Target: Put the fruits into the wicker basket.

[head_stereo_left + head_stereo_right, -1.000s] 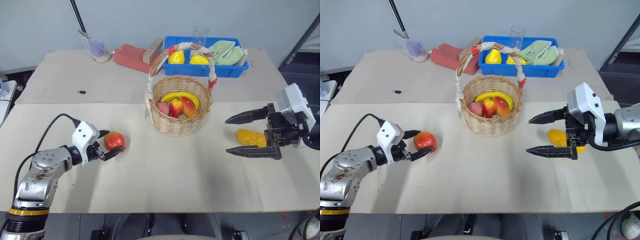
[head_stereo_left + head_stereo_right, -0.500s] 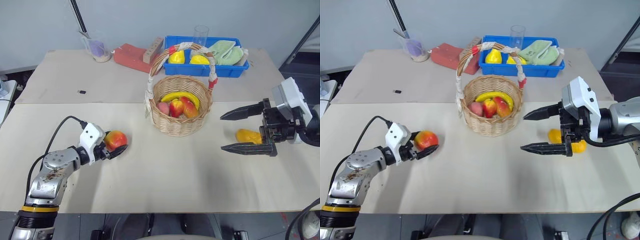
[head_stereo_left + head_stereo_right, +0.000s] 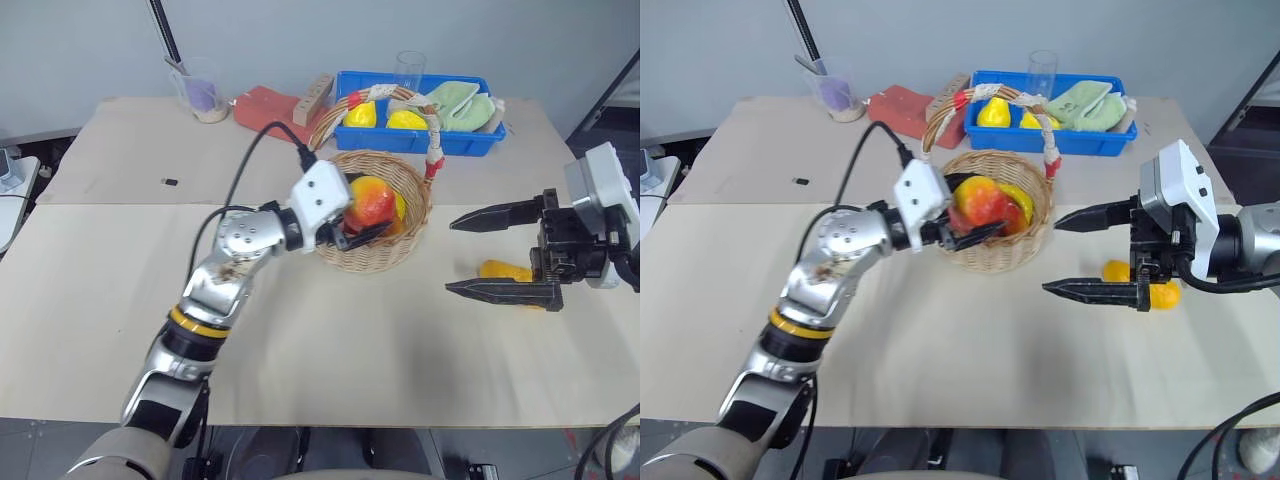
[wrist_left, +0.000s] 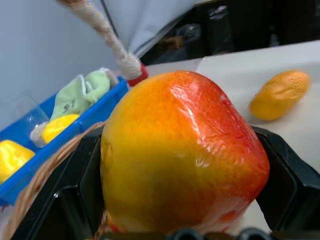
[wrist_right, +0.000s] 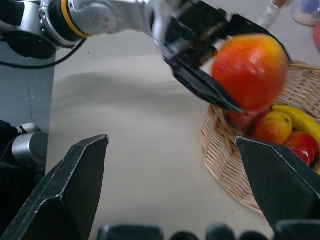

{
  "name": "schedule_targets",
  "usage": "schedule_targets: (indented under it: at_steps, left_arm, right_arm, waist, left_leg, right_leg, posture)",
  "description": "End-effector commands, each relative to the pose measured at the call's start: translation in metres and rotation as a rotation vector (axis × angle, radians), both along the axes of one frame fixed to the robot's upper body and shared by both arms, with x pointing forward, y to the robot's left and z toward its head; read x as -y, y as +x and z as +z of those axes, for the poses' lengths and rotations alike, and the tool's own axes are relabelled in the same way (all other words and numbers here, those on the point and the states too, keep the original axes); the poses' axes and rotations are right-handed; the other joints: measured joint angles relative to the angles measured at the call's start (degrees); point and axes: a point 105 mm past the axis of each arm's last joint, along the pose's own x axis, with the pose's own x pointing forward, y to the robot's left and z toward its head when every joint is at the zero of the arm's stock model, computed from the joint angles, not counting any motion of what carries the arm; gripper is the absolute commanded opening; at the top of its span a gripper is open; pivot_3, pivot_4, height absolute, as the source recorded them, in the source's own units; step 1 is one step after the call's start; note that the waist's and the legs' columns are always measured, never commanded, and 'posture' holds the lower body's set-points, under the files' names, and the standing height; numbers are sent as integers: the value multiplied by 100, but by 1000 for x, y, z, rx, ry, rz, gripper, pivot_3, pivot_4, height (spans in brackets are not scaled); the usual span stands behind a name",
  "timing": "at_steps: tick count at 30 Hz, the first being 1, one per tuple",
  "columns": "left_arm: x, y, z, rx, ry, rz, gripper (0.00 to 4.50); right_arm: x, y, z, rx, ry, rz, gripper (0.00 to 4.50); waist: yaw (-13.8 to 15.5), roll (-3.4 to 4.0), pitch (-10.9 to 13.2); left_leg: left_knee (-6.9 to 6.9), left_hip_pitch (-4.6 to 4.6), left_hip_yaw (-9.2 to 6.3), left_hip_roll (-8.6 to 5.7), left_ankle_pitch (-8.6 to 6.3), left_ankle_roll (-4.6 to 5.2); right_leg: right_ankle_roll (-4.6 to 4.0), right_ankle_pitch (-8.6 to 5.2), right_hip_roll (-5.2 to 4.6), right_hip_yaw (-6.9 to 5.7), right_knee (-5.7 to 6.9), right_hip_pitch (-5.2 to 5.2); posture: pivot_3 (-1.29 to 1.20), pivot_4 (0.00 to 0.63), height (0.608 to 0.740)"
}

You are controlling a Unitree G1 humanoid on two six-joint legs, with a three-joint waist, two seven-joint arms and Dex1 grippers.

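You get bright, even overhead light; shadows on the table [image 3: 300,340] are soft and faint. Glare sits on the red fruit [image 4: 180,150] wrap. Motion blur smears the left gripper [image 5: 210,65] in the right wrist view.

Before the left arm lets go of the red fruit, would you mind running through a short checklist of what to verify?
1. Red fruit gripped by the left gripper: ok, held between both fingers.
2. Fruit over the wicker basket opening: ok, it hangs above the near rim and the fruit inside.
3. Basket handle clear of the drop: cannot tell, it arches close behind.
4. Room in the basket: ok, though a banana and other fruit already lie inside.
5. Right gripper open and apart from the basket: ok.
6. Yellow-orange fruit in the basket: not ok, on the table.
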Motion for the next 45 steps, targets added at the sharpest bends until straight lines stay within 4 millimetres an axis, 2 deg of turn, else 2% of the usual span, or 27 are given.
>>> schedule_targets:
  at_steps: [1,3,5,11,15,19,22,26,32,36,42,45]
  left_arm:
    - [4,10,17,117,-20,57,3409]
    - [6,10,17,126,-24,48,3409]
    - [6,10,17,111,-49,38,4426]
    - [7,8,19,89,-71,16,4474]
    - [9,-1,20,68,-80,-44,4474]
    - [8,-17,21,40,-59,-150,4474]
    - [3,-37,16,5,0,-272,4474]
    - [-2,-62,8,-18,90,-401,4474]
    - [-17,-85,4,-108,148,-515,4474]
    - [-28,-88,2,-144,166,-510,4474]
    - [-38,-91,-2,-156,184,-492,4474]
    - [-43,-90,-3,-163,187,-477,4500]
  right_arm:
    - [0,-6,14,61,19,-16,4500]
    - [0,-5,16,77,37,-33,4500]
    - [2,-3,20,102,55,-56,4500]
    - [6,4,23,137,70,-100,4500]
    - [19,12,18,149,34,-162,4500]
    - [47,24,1,132,-59,-268,4500]
    - [74,34,-23,98,-176,-356,4500]
    - [100,40,-53,34,-306,-401,4500]
    - [137,60,-87,-33,-465,-502,4500]
    - [147,74,-107,-110,-469,-527,4500]
    - [146,84,-120,-169,-442,-505,4500]
    - [146,86,-119,-175,-424,-505,3685]
  waist:
    - [11,-1,0]
    - [26,-1,0]
    - [33,-1,0]
    - [30,0,0]
    - [30,-1,0]
    - [30,0,0]
    - [17,1,0]
    - [-20,2,-1]
    - [-134,1,0]
    - [-200,1,0]
    - [-207,3,0]
    - [-203,3,0]
  left_leg:
    - [0,-2,0,0,0,0]
    - [3,-6,0,-2,0,0]
    - [6,-10,0,-3,0,1]
    - [13,-14,0,-4,1,3]
    - [14,-15,0,-5,1,3]
    - [18,-15,1,-5,1,4]
    - [21,-15,2,-6,1,4]
    - [22,-9,6,-5,1,3]
    - [22,5,9,-6,5,3]
    - [19,19,11,-2,-2,16]
    - [16,24,22,-1,7,1]
    - [16,24,25,-2,6,1]
  right_leg:
    - [0,0,0,0,0,-1]
    - [0,0,-3,-1,-2,-1]
    - [4,3,-3,-1,-7,-1]
    - [10,6,-3,0,-7,-1]
    - [10,6,-2,0,-6,-1]
    - [11,6,-2,-1,-4,-1]
    - [11,6,-2,0,4,-2]
    - [11,5,0,7,9,-3]
    - [12,5,2,19,19,4]
    - [11,5,11,27,22,10]
    - [11,5,15,48,20,10]
    - [12,5,15,53,19,7]
  posture:
    - [0,150,740]
    - [0,150,740]
    - [0,150,740]
    - [0,150,740]
    - [0,150,740]
    - [0,150,740]
    - [0,150,740]
    - [0,150,740]
    - [0,150,740]
    - [0,150,740]
    - [0,150,740]
    - [0,150,740]
